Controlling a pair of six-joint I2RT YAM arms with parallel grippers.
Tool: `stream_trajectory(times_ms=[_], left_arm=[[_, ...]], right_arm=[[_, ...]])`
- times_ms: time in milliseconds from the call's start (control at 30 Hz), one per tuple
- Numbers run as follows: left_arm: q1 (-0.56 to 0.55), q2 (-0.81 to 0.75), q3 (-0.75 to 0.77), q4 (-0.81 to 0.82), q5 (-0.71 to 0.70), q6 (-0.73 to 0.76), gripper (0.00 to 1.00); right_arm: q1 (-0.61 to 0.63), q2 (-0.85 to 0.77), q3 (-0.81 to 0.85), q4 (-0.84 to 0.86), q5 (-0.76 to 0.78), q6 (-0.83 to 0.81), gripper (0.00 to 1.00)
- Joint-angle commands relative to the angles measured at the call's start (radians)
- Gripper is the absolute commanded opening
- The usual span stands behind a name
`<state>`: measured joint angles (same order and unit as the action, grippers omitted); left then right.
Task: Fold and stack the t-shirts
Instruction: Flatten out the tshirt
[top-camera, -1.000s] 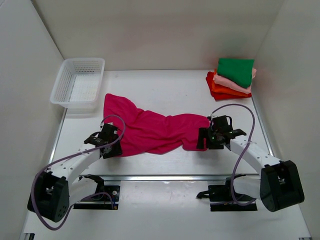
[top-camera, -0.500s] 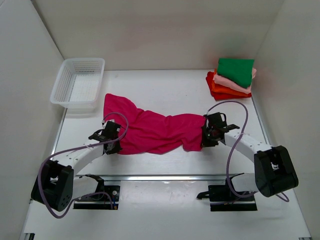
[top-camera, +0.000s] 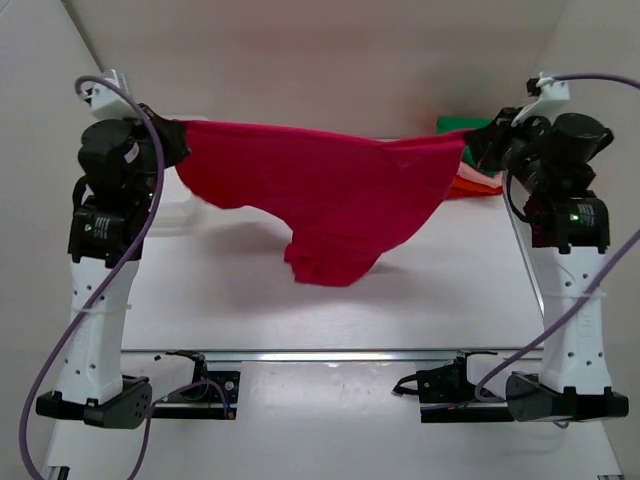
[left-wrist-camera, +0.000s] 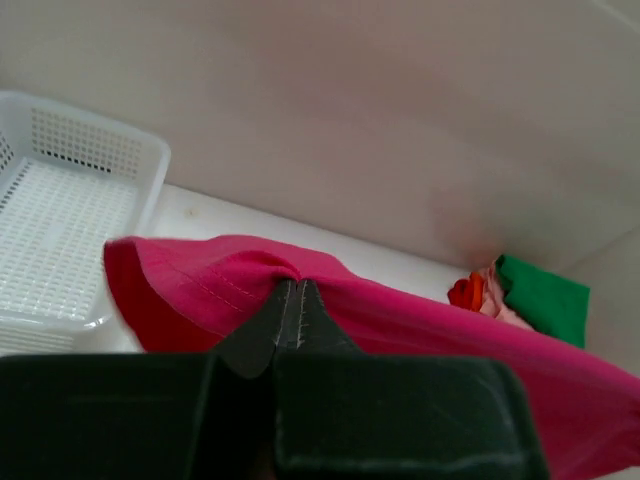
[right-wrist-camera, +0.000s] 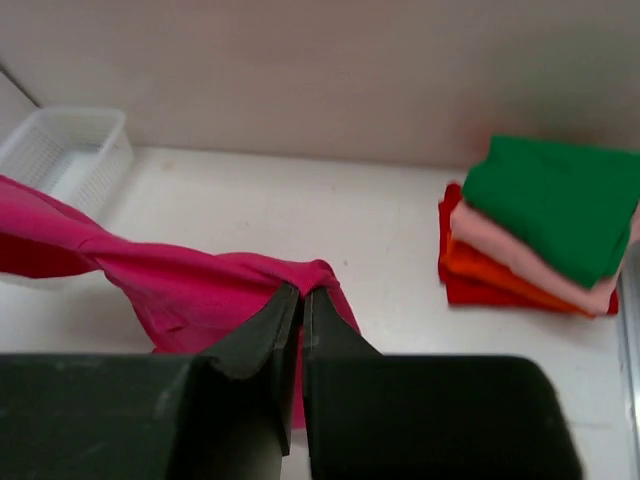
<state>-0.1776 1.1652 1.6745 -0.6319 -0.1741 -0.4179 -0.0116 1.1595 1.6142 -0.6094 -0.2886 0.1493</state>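
Note:
A magenta-pink t-shirt (top-camera: 330, 190) hangs stretched in the air between both raised arms, its middle sagging toward the table. My left gripper (top-camera: 178, 142) is shut on the shirt's left end (left-wrist-camera: 230, 275). My right gripper (top-camera: 478, 143) is shut on its right end (right-wrist-camera: 290, 272). A stack of folded t-shirts (right-wrist-camera: 540, 230), green on top, then light pink, orange and red, lies at the back right of the table. In the top view the hanging shirt and right arm hide most of that stack (top-camera: 478, 180).
A white mesh basket (left-wrist-camera: 60, 220) stands at the back left, mostly hidden behind the left arm in the top view. White walls close in the table (top-camera: 250, 310) on three sides. Both arm bases sit at the near edge.
Both grippers shut on the ends of the magenta shirt where it lay on the table. Both arms then rose high and apart, lifting the shirt and stretching it in the air.

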Motion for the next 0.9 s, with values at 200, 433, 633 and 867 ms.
stream_trajectory(times_ms=[200,433,633,867], left_arm=[[0.012,-0.205,-0.107,0.030,0.004,-0.004,0.00],[-0.017,-0.256,0.020,-0.063,0.015,-0.001,0.00],[-0.040,-0.165,0.110,-0.153,0.079,-0.028,0.00],[0.076,0.103,-0.179,-0.239,0.285,0.042,0.00]], right_arm=[[0.050,-0.138,0.154,-0.119,0.057,-0.128,0.00],[0.133,-0.222,0.309,-0.115,0.160,-0.134,0.00],[0.156,-0.170,0.378,-0.090,0.117,-0.108,0.00],[0.084,0.109,0.246,-0.303,0.039,-0.060,0.00]])
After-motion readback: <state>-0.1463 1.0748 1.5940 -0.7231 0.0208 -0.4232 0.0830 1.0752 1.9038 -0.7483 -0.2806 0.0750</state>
